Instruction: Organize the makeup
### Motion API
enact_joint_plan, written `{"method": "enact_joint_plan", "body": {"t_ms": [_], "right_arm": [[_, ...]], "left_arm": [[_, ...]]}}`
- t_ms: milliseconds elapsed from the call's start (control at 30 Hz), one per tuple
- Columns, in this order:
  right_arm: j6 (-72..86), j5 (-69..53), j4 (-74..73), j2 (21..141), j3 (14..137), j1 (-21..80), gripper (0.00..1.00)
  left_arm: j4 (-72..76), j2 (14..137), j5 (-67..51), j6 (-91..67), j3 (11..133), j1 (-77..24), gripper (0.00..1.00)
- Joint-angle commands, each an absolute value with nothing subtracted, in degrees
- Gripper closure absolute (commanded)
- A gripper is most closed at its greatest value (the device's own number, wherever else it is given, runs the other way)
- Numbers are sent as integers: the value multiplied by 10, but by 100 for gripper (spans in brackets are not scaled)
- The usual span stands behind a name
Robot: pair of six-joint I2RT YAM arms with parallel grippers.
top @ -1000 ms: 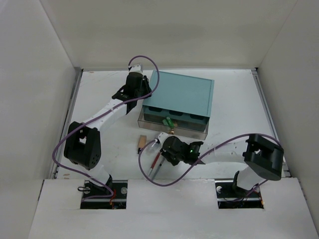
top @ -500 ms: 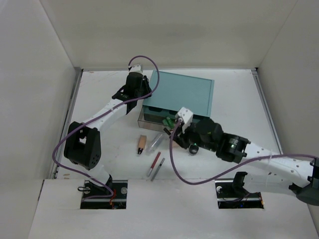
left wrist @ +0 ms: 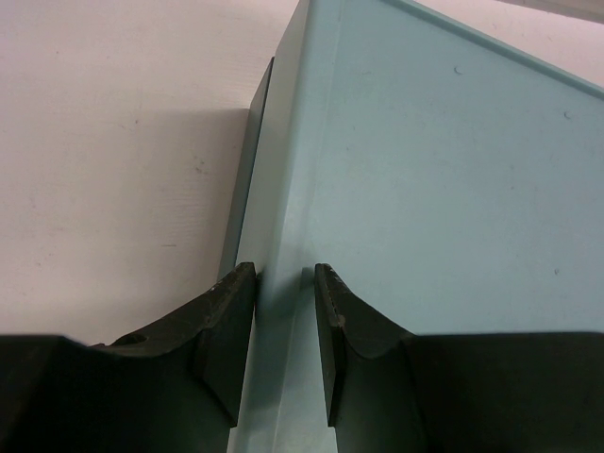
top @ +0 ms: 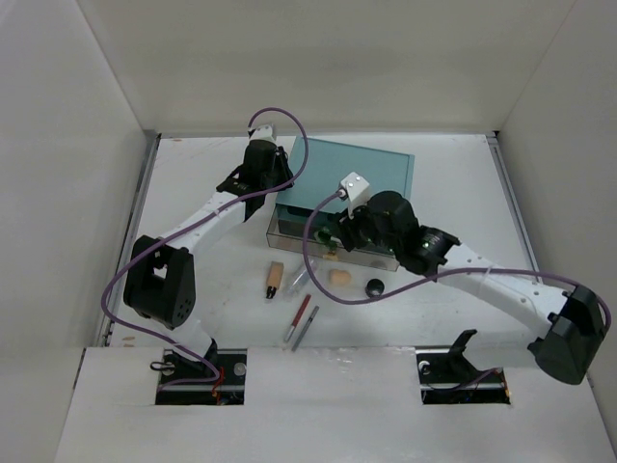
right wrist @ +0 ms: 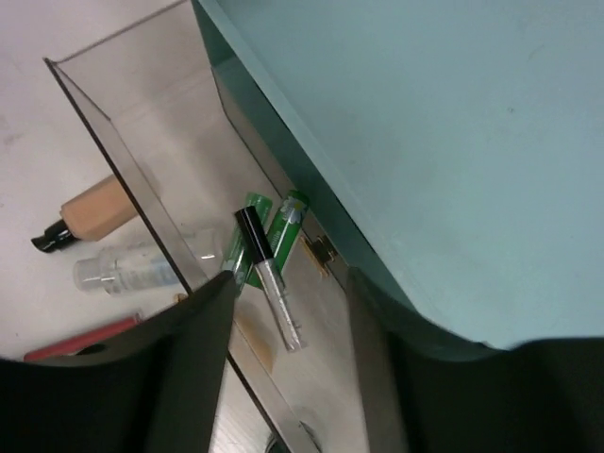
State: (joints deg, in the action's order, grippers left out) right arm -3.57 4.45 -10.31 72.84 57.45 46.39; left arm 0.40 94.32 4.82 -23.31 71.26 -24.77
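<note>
My right gripper [top: 334, 233] [right wrist: 293, 276] hangs open over the clear drawer [top: 378, 258] pulled out of the teal box [top: 359, 178]. Between its fingers shows a glittery tube with a black cap [right wrist: 271, 278], touching neither, beside two green tubes [right wrist: 286, 222] in the drawer. On the table in front lie a tan tube [top: 276, 280], a clear tube [top: 298, 279], a peach sponge [top: 339, 278], a black jar [top: 374, 285], a red pencil [top: 301, 314] and a grey pencil [top: 308, 328]. My left gripper [top: 273, 183] [left wrist: 285, 274] is nearly closed astride the box's left edge [left wrist: 274, 189].
White walls close in the table on the left, right and back. The right arm's purple cable [top: 318, 275] loops over the table near the sponge. The left arm stretches along the table's left half toward the box.
The right arm swung from the pencils at the front up over the drawer and its jaws opened. The sponge and black jar now show. The left arm has not moved.
</note>
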Motion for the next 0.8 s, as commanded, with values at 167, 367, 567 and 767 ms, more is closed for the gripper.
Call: {"method": "enact_joint_plan", "body": {"t_ms": [167, 367, 567, 767], "right_arm": [[-71, -1, -142, 675, 583, 623, 36], [-96, -83, -169, 756, 546, 709, 33], [-161, -47, -157, 839, 557, 740, 31], [-186, -40, -148, 913, 572, 748, 30]], "left_arm": [[-69, 962, 52, -225, 712, -255, 72], [-78, 962, 53, -222, 710, -255, 72], [-81, 962, 46, -216, 715, -259, 72], [-83, 950, 46, -214, 705, -260, 72]]}}
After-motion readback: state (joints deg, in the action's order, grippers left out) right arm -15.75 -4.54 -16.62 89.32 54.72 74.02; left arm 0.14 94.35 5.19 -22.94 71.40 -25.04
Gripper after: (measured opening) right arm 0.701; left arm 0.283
